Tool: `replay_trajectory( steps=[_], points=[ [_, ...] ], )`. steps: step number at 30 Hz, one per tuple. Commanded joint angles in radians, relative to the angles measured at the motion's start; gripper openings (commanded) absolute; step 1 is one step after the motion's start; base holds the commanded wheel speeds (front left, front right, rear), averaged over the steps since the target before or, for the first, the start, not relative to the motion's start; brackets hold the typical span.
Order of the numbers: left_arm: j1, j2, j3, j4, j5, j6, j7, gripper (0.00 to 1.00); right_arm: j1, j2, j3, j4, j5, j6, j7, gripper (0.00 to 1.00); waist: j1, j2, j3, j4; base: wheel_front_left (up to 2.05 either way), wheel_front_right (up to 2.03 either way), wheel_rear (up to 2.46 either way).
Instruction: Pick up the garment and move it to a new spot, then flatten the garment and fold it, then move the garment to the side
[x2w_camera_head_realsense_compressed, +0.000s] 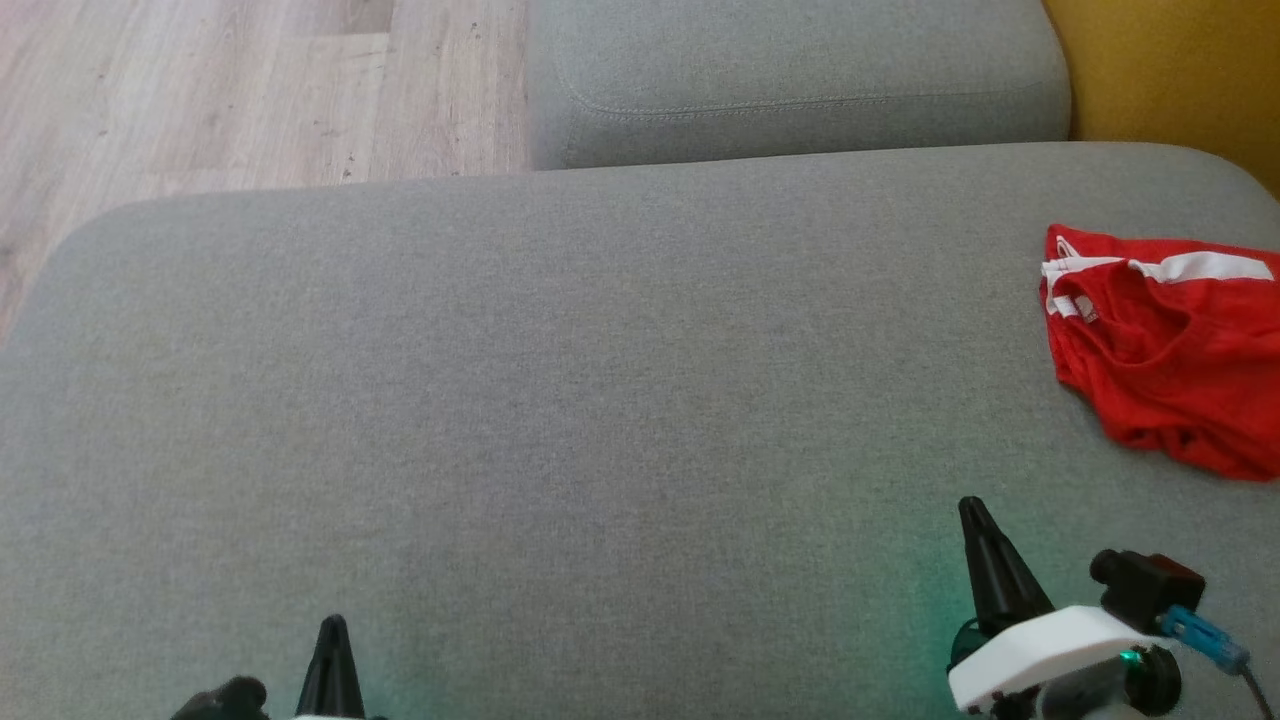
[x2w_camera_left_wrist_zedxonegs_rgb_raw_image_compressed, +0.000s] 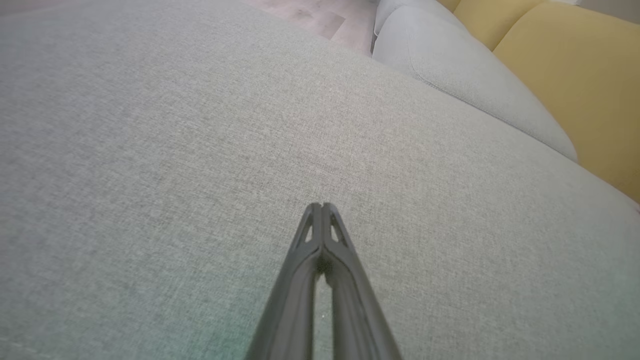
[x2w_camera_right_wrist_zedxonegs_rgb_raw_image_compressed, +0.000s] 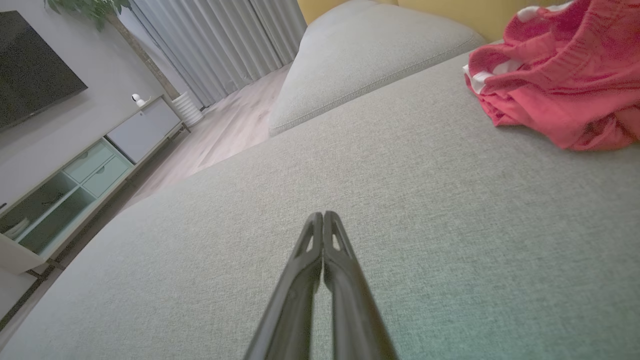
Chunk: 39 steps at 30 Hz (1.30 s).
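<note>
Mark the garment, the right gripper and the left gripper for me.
garment (x2w_camera_head_realsense_compressed: 1175, 350), head view, middle of the red cloth.
right gripper (x2w_camera_right_wrist_zedxonegs_rgb_raw_image_compressed: 323, 216), right wrist view, closed fingertips.
left gripper (x2w_camera_left_wrist_zedxonegs_rgb_raw_image_compressed: 320, 206), left wrist view, closed fingertips.

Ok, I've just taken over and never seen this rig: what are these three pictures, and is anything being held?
One camera sits on the robot's head, looking down at a grey sofa cushion. There the left gripper is at lower left and the right gripper at lower right. The other two cameras ride on the wrists, each looking along its own dark fingers. Both sets of jaws are closed and hold nothing. The red garment with white trim lies crumpled at the cushion's right edge, beyond the right gripper, untouched.
</note>
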Motion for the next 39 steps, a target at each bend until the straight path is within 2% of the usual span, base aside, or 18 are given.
replay_trajectory(
  steps=[1, 39],
  points=[
    [-0.054, -0.001, 0.027, -0.025, -0.027, -0.010, 0.006, 0.00, -0.057, -0.016, -0.005, -0.032, 0.038, 0.001, 0.008, 0.00, 0.0000, 0.0000, 0.000, 0.000, 0.00, 0.00, 0.00],
    [-0.120, -0.044, 0.165, -0.035, -0.362, -0.116, 0.098, 0.00, -0.101, -0.027, -0.062, -0.029, 0.478, 0.002, 0.052, 0.00, 0.0000, 0.0000, 0.005, -0.004, 0.00, 0.00, 0.00]
  ],
)
